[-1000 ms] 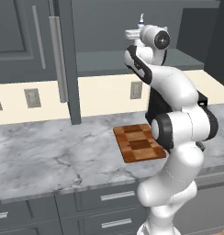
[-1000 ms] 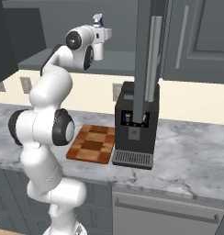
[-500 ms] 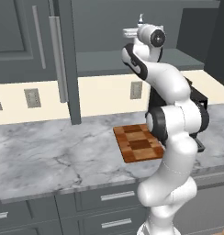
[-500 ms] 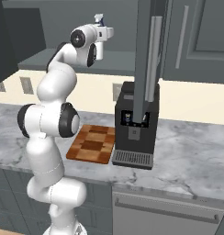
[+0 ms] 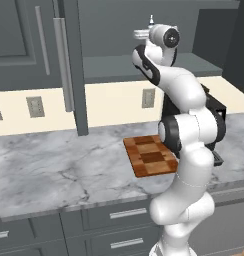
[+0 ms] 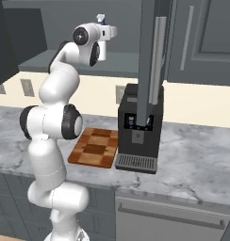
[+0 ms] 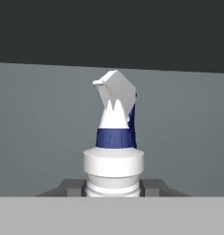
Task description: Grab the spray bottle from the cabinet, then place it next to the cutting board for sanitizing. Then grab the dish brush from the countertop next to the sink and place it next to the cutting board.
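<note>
Spray bottle (image 7: 114,151): smooth white plastic, round ribbed shoulder, dark blue knurled collar, angular white trigger head on top. In the hand view it stands upright, dead centre, rising straight out from between the dark finger tips (image 7: 70,187), whose blocky ends sit close against both sides of its neck. The gripper (image 6: 102,44) reads as closed on the bottle, jaws pressed to it. Behind it, a flat grey shelf surface and dark interior of the cabinet (image 5: 24,45). From the right base view the arm is folded high, hand level with the open cabinet shelf, a small white-and-blue tip poking up above the wrist. Cabinet doors are matte dark grey flat panels with long brushed-silver bar handles. Below, the countertop (image 5: 54,170) is pale grey marble with darker veins and a thick edge. The cutting board (image 5: 151,155), a checker of light and reddish-brown wood blocks, lies flat on it just beside the boxy black coffee machine (image 6: 138,129).
</note>
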